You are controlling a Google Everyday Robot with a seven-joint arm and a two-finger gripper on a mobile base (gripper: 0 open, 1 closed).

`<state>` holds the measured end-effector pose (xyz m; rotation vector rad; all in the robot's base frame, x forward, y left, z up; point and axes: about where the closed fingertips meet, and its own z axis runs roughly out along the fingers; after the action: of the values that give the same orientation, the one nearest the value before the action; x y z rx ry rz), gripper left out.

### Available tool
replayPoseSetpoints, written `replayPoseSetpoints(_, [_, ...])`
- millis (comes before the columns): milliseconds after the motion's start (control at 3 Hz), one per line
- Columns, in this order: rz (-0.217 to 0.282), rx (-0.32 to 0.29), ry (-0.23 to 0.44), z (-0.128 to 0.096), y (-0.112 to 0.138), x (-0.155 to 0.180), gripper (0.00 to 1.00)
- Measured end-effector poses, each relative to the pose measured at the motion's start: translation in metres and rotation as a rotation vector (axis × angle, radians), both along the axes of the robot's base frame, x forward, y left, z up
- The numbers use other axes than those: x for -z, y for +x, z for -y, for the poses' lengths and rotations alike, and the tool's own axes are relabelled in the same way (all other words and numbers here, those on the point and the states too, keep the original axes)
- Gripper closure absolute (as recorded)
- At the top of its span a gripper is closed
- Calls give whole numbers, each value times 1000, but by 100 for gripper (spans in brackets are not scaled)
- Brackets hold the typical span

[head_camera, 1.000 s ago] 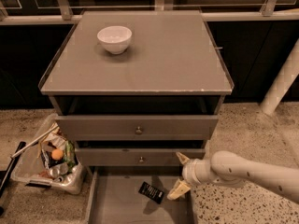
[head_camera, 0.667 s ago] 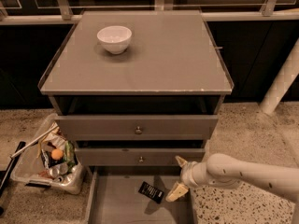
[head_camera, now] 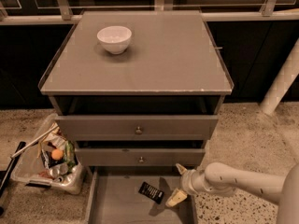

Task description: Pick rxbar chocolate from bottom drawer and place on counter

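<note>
The rxbar chocolate (head_camera: 152, 192), a small black wrapper with white lettering, lies tilted on the grey floor of the pulled-out bottom drawer (head_camera: 117, 205). My gripper (head_camera: 178, 184) comes in from the right on a white arm, just right of the bar and apart from it. It is open and empty, with one fingertip (head_camera: 180, 168) up by the middle drawer front and the other (head_camera: 176, 199) low over the drawer's right side. The counter (head_camera: 163, 59) is the grey cabinet top above.
A white bowl (head_camera: 114, 38) stands at the back left of the counter. Two upper drawers with round knobs (head_camera: 138, 130) sit slightly open above the bottom one. A clear bin of trash (head_camera: 49, 160) stands on the floor to the left. A white post (head_camera: 280, 85) stands at right.
My gripper has dropped a little lower over the bottom drawer and edged slightly toward the bar. The bar and the drawers have not moved.
</note>
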<state>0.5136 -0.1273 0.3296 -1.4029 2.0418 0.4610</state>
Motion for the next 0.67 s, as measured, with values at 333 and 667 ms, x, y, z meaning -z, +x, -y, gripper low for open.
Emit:
replayPoseSetpoints(333, [-2, 9, 21, 0, -1, 30, 0])
replayPoseSetpoints(667, [13, 60, 78, 0, 6, 100, 0])
